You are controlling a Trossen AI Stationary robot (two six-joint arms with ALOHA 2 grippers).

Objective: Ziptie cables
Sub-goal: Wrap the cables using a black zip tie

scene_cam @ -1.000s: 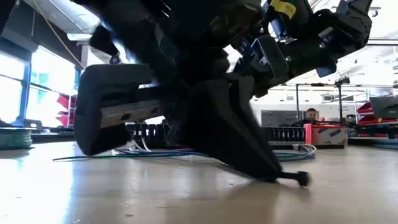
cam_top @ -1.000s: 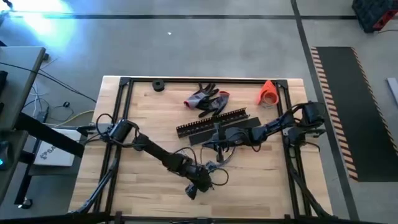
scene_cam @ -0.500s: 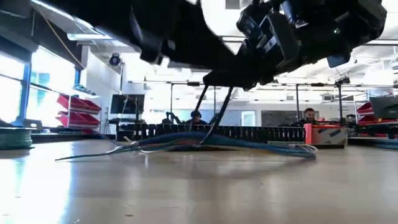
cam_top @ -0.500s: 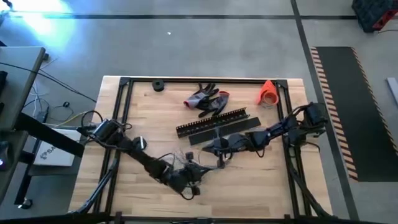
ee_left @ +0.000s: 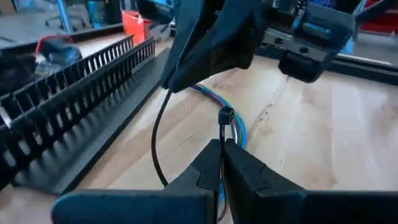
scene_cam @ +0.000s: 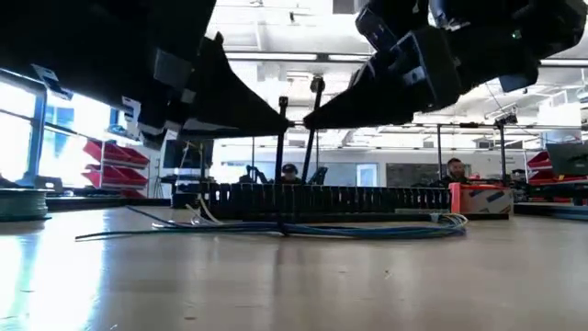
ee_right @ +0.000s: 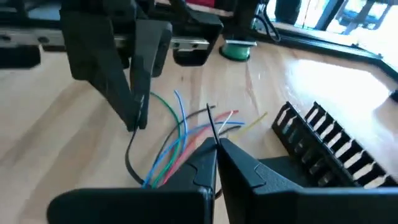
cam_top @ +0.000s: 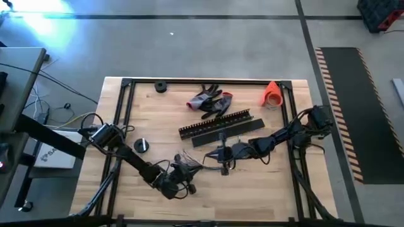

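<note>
Since 0.5 s ago the left tool point(ee_left: 222, 149) has drawn back toward lower-centre frame, closed on the zip tie point(ee_left: 157, 134) just under its head. Right tool point(ee_right: 216, 151) is closed on its other end above the cables point(ee_right: 180, 140). Loop not yet tightening.

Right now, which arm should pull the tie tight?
Probably right. The left claw pinches just under the tie's head, good for holding it steady. The right claw pinches the tie farther along its strap, so it could pull away.

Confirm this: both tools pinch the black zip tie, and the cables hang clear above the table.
Wrong: the cables lie on the table, as the low view shows. The left tool and right tool do pinch the zip tie.
</note>
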